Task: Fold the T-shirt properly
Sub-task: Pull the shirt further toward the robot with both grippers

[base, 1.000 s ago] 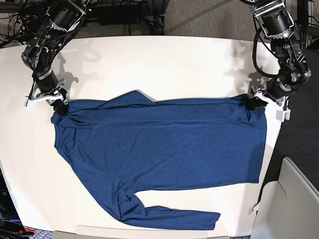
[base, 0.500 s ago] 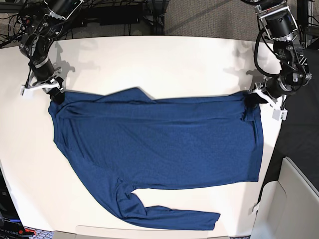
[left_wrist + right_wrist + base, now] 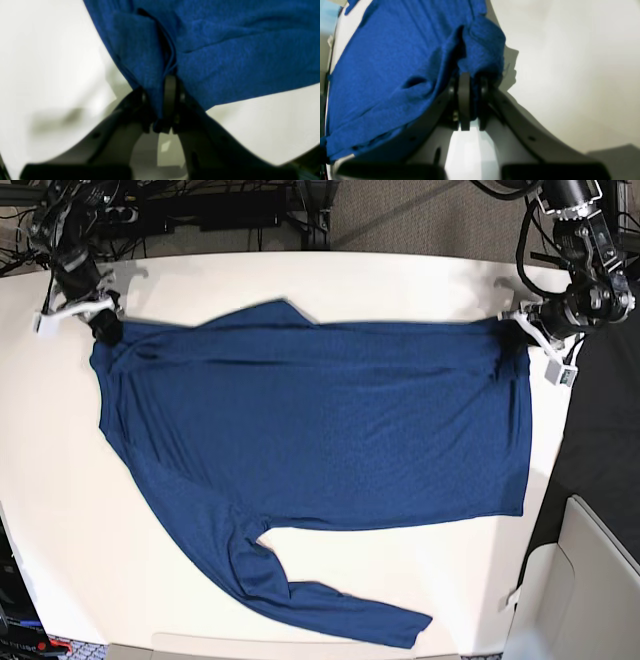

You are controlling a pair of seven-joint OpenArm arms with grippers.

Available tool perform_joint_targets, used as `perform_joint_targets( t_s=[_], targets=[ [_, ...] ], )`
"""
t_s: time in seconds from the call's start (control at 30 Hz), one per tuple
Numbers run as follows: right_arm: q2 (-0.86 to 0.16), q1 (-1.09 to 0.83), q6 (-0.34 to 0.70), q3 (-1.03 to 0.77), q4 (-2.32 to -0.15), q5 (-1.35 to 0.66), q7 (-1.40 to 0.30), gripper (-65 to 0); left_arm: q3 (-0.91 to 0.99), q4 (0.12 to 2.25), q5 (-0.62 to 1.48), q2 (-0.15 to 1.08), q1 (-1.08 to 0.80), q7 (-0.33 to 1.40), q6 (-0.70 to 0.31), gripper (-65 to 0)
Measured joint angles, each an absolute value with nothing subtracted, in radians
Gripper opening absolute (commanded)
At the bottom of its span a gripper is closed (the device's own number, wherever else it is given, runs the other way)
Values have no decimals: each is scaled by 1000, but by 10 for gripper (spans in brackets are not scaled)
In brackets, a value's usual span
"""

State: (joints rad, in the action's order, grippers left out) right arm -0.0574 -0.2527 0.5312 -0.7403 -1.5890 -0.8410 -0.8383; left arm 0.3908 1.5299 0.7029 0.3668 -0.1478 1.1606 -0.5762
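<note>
Base: T-shirt [image 3: 320, 430] whole | wrists: each tool [image 3: 162, 100] [image 3: 467, 87] apparently pinching cloth

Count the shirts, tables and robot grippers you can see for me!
T-shirt: 1
White table: 1
Grippers: 2, the left gripper and the right gripper, both shut on the shirt
Total: 4
</note>
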Motion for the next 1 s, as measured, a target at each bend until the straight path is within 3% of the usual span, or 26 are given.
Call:
perform_joint_targets(
  t_s=[0.4, 0.67, 0.73, 0.87, 1.0],
  targets=[
    [-55, -472, 543, -778, -1738, -1012, -840, -630, 443, 1748, 692, 361, -321, 1197, -577, -641],
    [-54, -523, 543, -843, -1763, -1017, -843, -625, 471, 1753, 692, 361, -324, 1201, -577, -639],
    [-53, -523, 543, -843, -1763, -1017, -842, -604, 470, 1753, 692, 361, -324, 1201, -577, -639],
    [-49, -518, 539, -843, -1763, -1017, -841, -495, 470, 1753, 688, 337, -323, 1201, -577, -638],
    [-38, -495, 535, -844, -1764, -1010, -835, -478, 470, 1748, 689, 331, -323, 1200, -577, -608]
  ],
)
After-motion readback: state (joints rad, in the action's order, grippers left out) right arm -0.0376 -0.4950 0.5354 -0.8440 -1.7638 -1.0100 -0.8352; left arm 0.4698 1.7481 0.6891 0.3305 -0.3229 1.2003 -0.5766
